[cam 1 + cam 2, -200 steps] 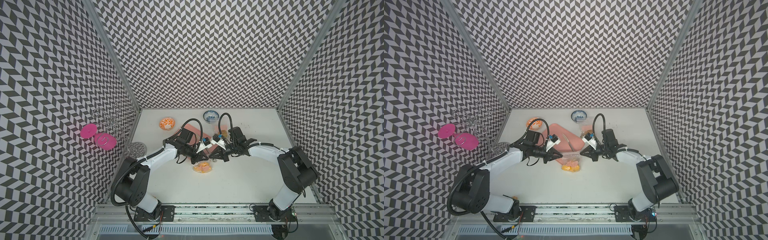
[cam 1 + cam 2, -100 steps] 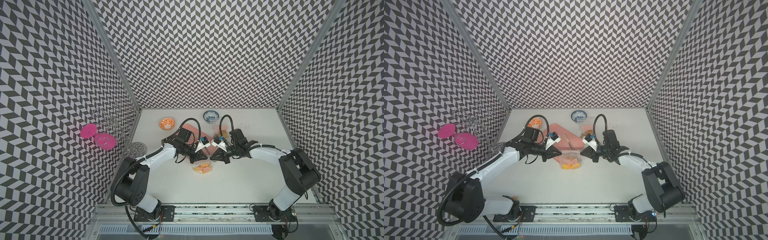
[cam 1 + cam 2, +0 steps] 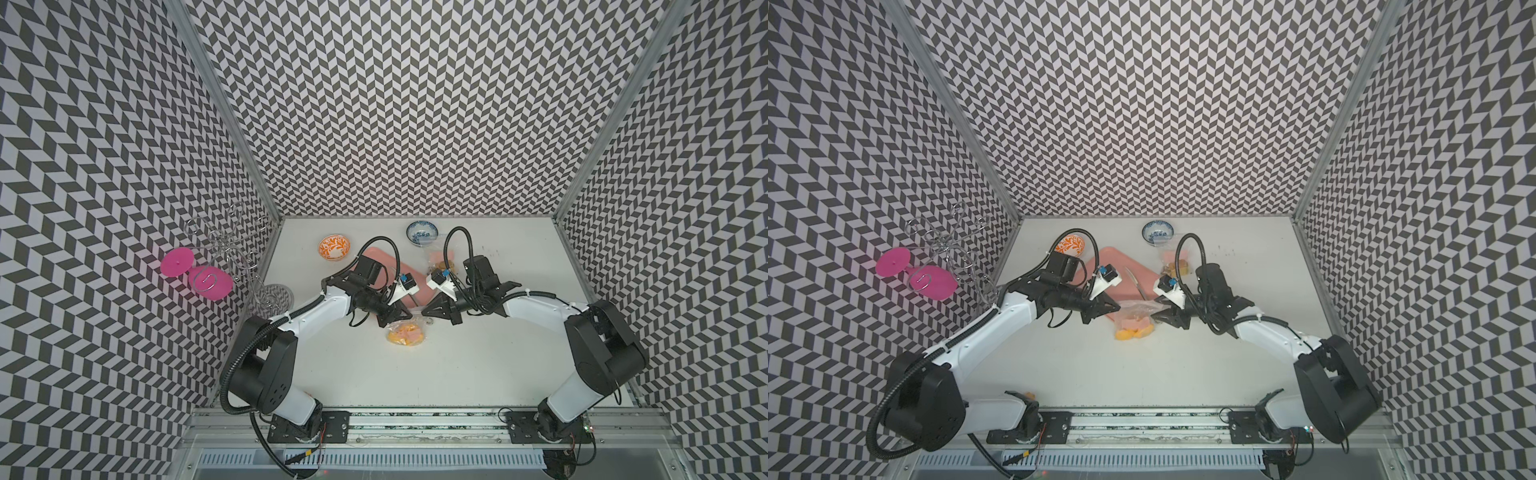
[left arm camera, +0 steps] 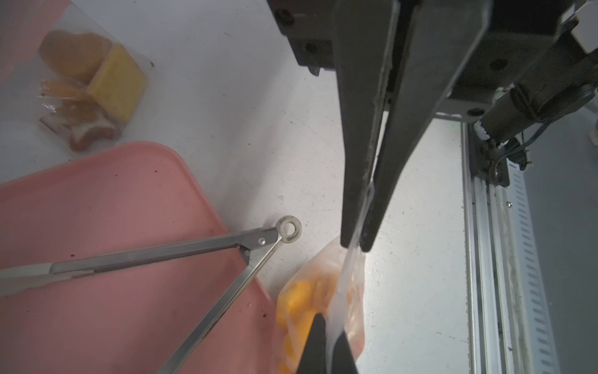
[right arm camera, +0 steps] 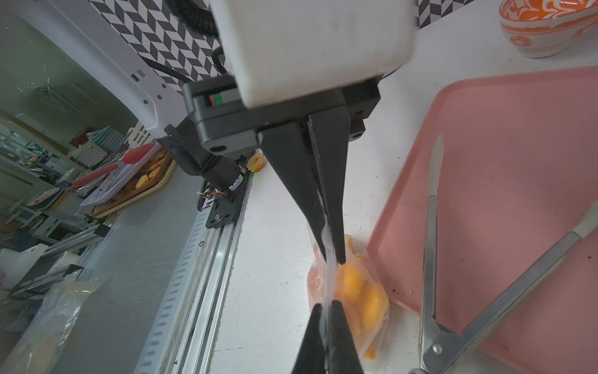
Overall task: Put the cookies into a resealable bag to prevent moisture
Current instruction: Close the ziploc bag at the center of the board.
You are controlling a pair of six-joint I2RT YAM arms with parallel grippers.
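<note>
Jaws on both arms are pressed together, each pair pinching the clear top edge of 1 resealable bag (image 3: 1136,308). Left jaws grip 1 end and right jaws the other, tips facing each other and close, w/ the film pulled taut between them. Both wrist views show the strip of film running straight from 1 pair of tips to the opp. pair.

Cookies (image 3: 405,336), yellow-orange, sit bunched in the bag's lower part, hanging just below and between the 2 pairs of jaws. Can't tell whether the bag's bottom touches the white tabletop (image 3: 457,374) or hangs just clear of it.

Just beyond the jaws lies a pink tray (image 3: 1113,261) w/ metal tongs (image 4: 161,255) lying spread open on it, their ring end poking past the tray edge toward the bag. Farther past the right jaws is a 2nd clear bag (image 4: 94,90) of yellow and brown biscuits. Well beyond both pairs stand a blue-patterned bowl (image 3: 422,233) and an orange-patterned bowl (image 3: 334,248). 1 yellow ring-shaped cookie (image 5: 256,162) lies loose by the left arm's base, well apart from the jaws.
</note>
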